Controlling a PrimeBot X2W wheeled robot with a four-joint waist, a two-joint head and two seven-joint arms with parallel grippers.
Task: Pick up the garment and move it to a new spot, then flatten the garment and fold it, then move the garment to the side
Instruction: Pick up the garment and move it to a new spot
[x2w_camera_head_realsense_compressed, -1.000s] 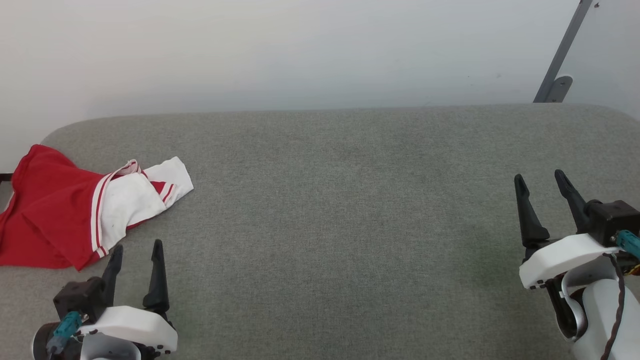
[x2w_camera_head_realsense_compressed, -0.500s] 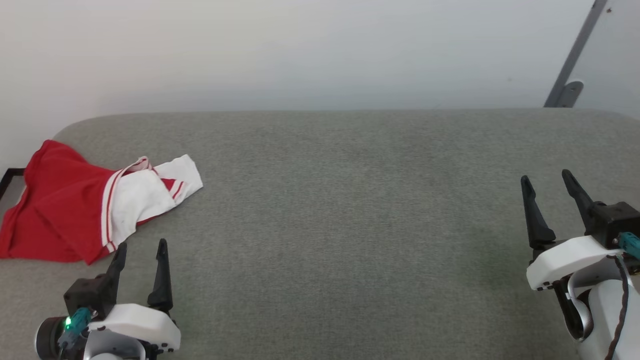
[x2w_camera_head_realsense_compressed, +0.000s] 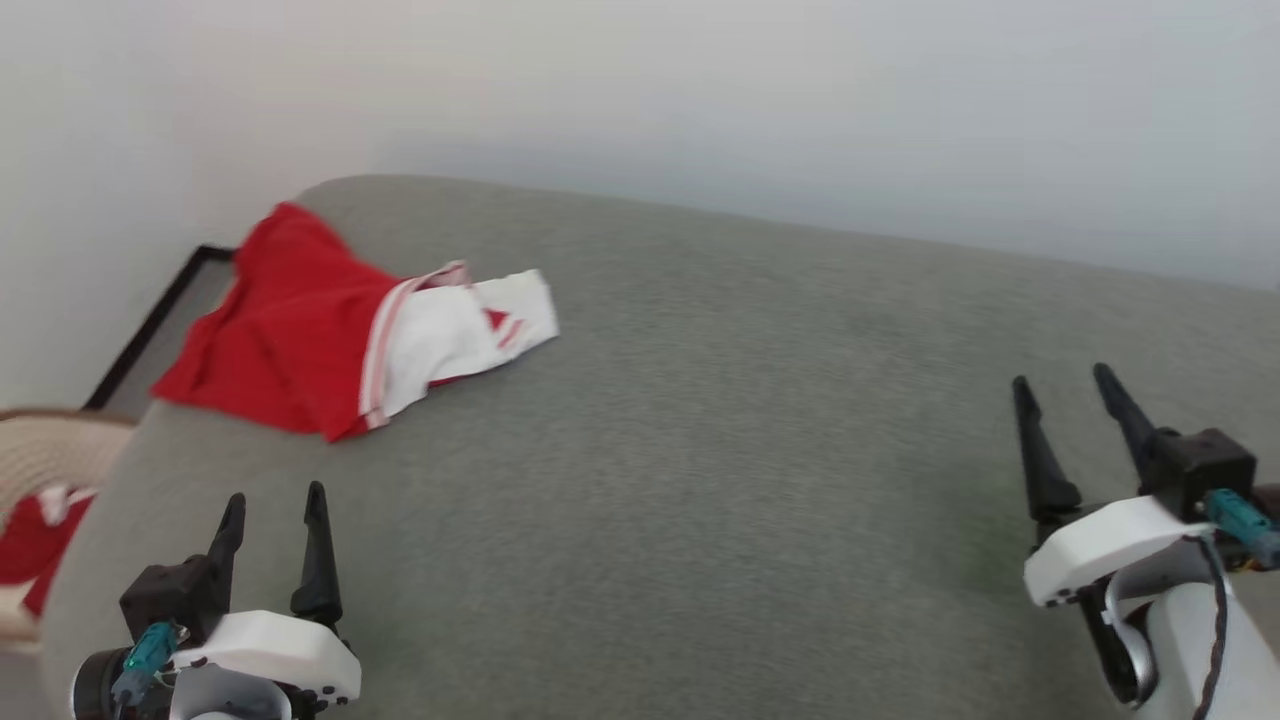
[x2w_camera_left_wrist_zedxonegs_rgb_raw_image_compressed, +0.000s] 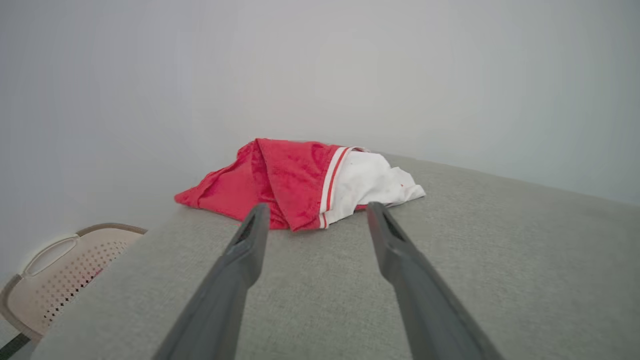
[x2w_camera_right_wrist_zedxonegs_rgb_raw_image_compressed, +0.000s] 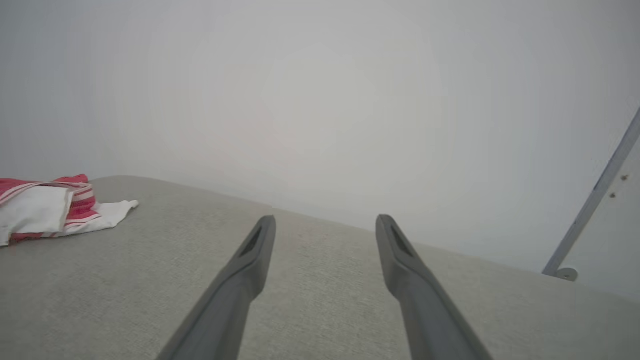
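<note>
We see the garment (x2w_camera_head_realsense_compressed: 350, 340) lying crumpled on the grey bench (x2w_camera_head_realsense_compressed: 720, 470), at about ten o'clock in the head view, close to the bench's rounded far corner. Its red body is bunched on the nine o'clock side. A white sleeve with red-and-white striped trim spreads toward three o'clock. Nothing touches it.

Our left end effector (x2w_camera_head_realsense_compressed: 275, 497) sits at seven o'clock in that view, above the bench. Its two dark fingers are spread as wide as they go and have hold of nothing. In the left wrist view the garment lies toward twelve o'clock, beyond the tips of the parted fingers (x2w_camera_left_wrist_zedxonegs_rgb_raw_image_compressed: 240, 260) and apart from them, with bare bench between.

Our right end effector (x2w_camera_head_realsense_compressed: 1061, 378) is at four o'clock in the head view, well apart from the garment. It is likewise fully spread and empty, with its fingers pointing toward twelve o'clock. From the right wrist view, the garment lies far off at nine o'clock, and a grey metal bar (x2w_camera_right_wrist_zedxonegs_rgb_raw_image_compressed: 595, 200) leans against the pale wall (x2w_camera_right_wrist_zedxonegs_rgb_raw_image_compressed: 320, 100) at three o'clock.

Past the bench's left edge, at eight o'clock in the head view, stands a pale perforated basket (x2w_camera_head_realsense_compressed: 45, 440) with something red and white inside; we cannot tell what. The head view is slightly blurred.
</note>
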